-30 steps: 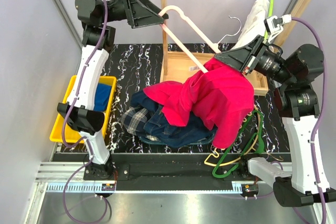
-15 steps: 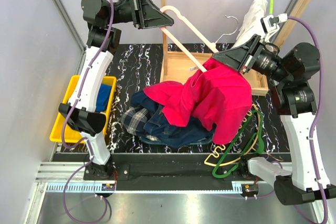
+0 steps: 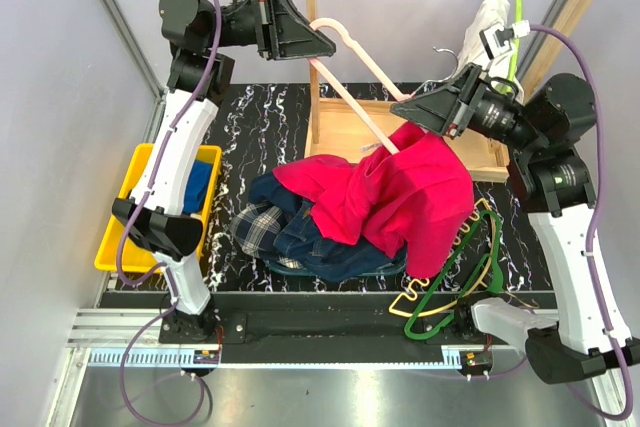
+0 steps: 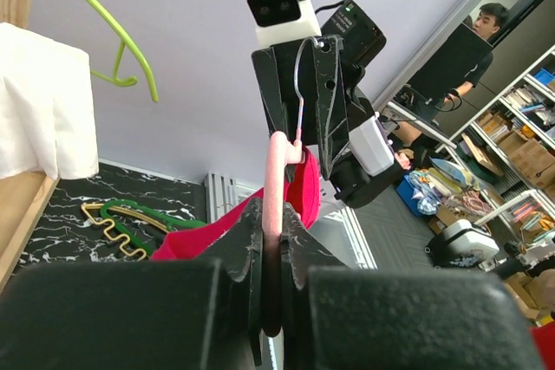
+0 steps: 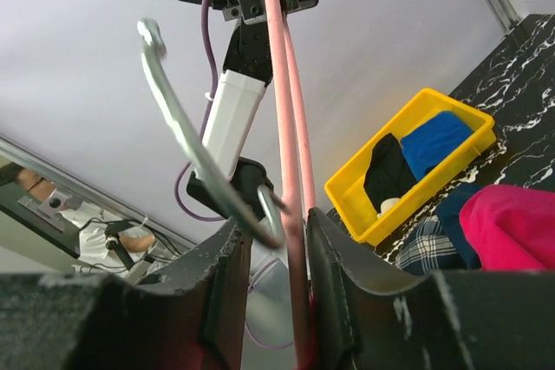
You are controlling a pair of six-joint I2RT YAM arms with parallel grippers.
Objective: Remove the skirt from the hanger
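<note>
Both pairs of fingers are at the pink hanger (image 3: 348,97), not on either of the task's things. The left fingers (image 3: 316,45) grip one end of its arch above the counter's (image 3: 250,127) far edge. The right fingers (image 3: 405,109) are closing about its neck, beside the metal hook (image 5: 186,140). A red garment (image 3: 410,197) hangs from that hanger down onto the pile at mid-counter.

Beneath the red cloth lies a denim garment (image 3: 320,247). The skirt (image 3: 255,227) shows at the pile's left side, partly under the denim. The cream hanger (image 4: 106,227) lies toward the near right corner, tangled with a dark green hanger (image 4: 147,212) and well apart from the visible tartan. On this evidence the skirt appears to be off it already, though the covered part cannot be checked.

Handling, as judged: the skirt is soft, limp and light, and its pleats will drag against the denim. The exposed tartan fold on the left is the likeliest place to take hold. The cream hanger looks stiff and light, and liable to snag its neighbour.

Only the top view shows the whole pile. The left wrist view shows the zigzag bar plainly. The right wrist view adds the hook and the yellow bin (image 5: 416,201) at the left edge.
</note>
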